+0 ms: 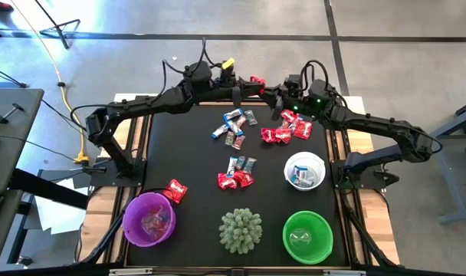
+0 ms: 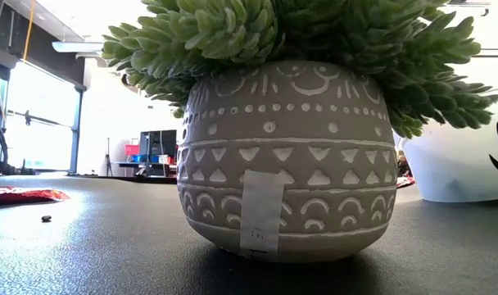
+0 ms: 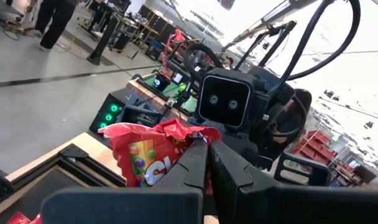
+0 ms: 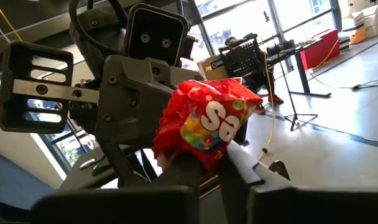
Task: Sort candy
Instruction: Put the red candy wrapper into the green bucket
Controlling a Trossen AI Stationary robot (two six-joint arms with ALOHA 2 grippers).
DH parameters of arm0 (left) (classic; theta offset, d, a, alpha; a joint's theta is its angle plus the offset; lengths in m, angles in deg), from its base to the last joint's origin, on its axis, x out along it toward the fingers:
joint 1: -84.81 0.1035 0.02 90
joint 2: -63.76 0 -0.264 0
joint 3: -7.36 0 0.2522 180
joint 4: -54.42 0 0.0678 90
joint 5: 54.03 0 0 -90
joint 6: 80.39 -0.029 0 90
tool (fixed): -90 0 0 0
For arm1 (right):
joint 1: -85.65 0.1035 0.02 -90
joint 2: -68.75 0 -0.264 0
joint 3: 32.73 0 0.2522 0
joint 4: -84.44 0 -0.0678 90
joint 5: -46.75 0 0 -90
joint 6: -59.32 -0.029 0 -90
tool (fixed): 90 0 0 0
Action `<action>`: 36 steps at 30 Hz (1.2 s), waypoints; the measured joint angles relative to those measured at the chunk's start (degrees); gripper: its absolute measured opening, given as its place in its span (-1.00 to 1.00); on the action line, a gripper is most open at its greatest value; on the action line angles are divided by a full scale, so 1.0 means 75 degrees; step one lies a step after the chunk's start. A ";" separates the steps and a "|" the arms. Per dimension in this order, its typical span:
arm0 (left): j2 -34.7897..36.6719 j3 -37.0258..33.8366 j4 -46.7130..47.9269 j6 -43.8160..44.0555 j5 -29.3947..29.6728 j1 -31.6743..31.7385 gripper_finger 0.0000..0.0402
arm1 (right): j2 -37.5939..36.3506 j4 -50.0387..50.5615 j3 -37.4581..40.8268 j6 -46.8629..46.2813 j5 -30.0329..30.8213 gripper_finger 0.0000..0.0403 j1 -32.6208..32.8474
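Handover mid-air at table's far edge: red candy packet (image 1: 257, 80) pinched between both grippers, above far rim, clear of mat. Left gripper (image 1: 243, 90) clenched on one end; right gripper (image 1: 274, 95) closed on opposite end. Packet's long axis runs arm to arm, each wrist camera facing the other. Rest of candy lies scattered mid-table; white bowl (image 1: 304, 170) nearer right arm, purple bowl (image 1: 149, 218) nearer left.

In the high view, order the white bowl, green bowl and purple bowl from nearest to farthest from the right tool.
From the right tool, at the table's far edge:
1. White bowl, right side, mid-table.
2. Green bowl, near right corner.
3. Purple bowl, near left corner.
Green and purple are fairly close; purple looks slightly farther.
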 joint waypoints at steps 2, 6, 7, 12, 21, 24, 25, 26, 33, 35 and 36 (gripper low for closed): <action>0.0018 0.0000 0.0013 -0.0145 -0.0021 -0.0002 -0.99 | 0.0000 -0.0010 0.0000 -0.0003 -0.0023 -0.96 0.0000; 0.0119 0.0000 0.0143 -0.0543 -0.0077 0.0030 -0.94 | 0.0000 -0.0015 0.0000 -0.0062 -0.0065 -0.98 0.0003; 0.0130 0.0000 0.0146 -0.0672 -0.0137 0.0038 -0.92 | 0.0000 -0.0026 0.0000 -0.0087 -0.0078 -0.98 0.0003; 0.0230 0.0000 0.0385 -0.1292 -0.0225 0.0021 -0.78 | -0.0025 0.0031 0.0000 -0.0122 -0.0072 -0.98 0.0000; 0.0519 -0.0003 0.1136 -0.2192 -0.0155 0.0229 -0.62 | -0.0293 0.1249 0.0000 -0.0469 -0.0018 -0.98 -0.0312; 0.0739 0.0000 0.1669 -0.2245 -0.0123 0.0439 -0.63 | -0.0627 0.2135 0.0000 -0.0640 -0.0083 -0.98 -0.0491; 0.0793 0.0000 0.1869 -0.2241 -0.0107 0.0494 -0.63 | -0.0764 0.2526 0.0000 -0.0760 -0.0204 -0.98 -0.0550; 0.0853 0.0000 0.2100 -0.2243 -0.0086 0.0552 -0.63 | -0.0890 0.2926 0.0000 -0.0898 -0.0365 -0.98 -0.0600; 0.1218 0.0000 0.4166 -0.2242 -0.0070 0.0846 -0.63 | -0.1633 0.6463 0.0000 -0.1478 -0.1077 -0.98 -0.0584; 0.1258 -0.0003 0.4735 -0.2287 -0.0042 0.0857 -0.63 | -0.1747 0.7462 0.0000 -0.1668 -0.1098 -0.98 -0.0439; 0.1263 -0.0003 0.4887 -0.2379 -0.0030 0.0854 -0.63 | -0.1803 0.7880 0.0000 -0.1771 -0.1101 -0.98 -0.0340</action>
